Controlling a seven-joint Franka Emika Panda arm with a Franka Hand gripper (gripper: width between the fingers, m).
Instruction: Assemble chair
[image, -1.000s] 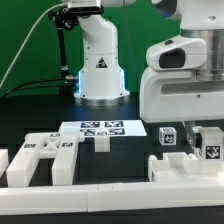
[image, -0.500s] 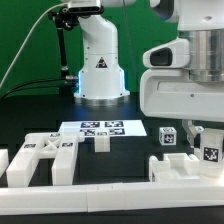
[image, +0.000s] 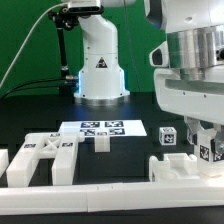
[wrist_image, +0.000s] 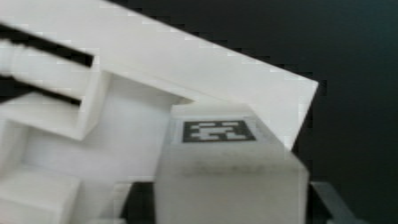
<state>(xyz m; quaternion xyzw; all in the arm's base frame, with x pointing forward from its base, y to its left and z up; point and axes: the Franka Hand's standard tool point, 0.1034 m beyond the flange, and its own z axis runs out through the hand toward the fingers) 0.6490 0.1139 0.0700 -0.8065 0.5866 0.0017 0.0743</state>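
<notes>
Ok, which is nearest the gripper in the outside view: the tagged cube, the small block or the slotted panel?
1. tagged cube, just on the exterior view's left of the gripper holding a tagged part.
2. small block, mid-table by the marker board.
3. slotted panel, far on that view's left.

Robotics lab setup.
A white robot arm (image: 100, 65) stands on a black counter (image: 30, 118), the tag-covered marker board (image: 100, 128) just in front of its base.
</notes>
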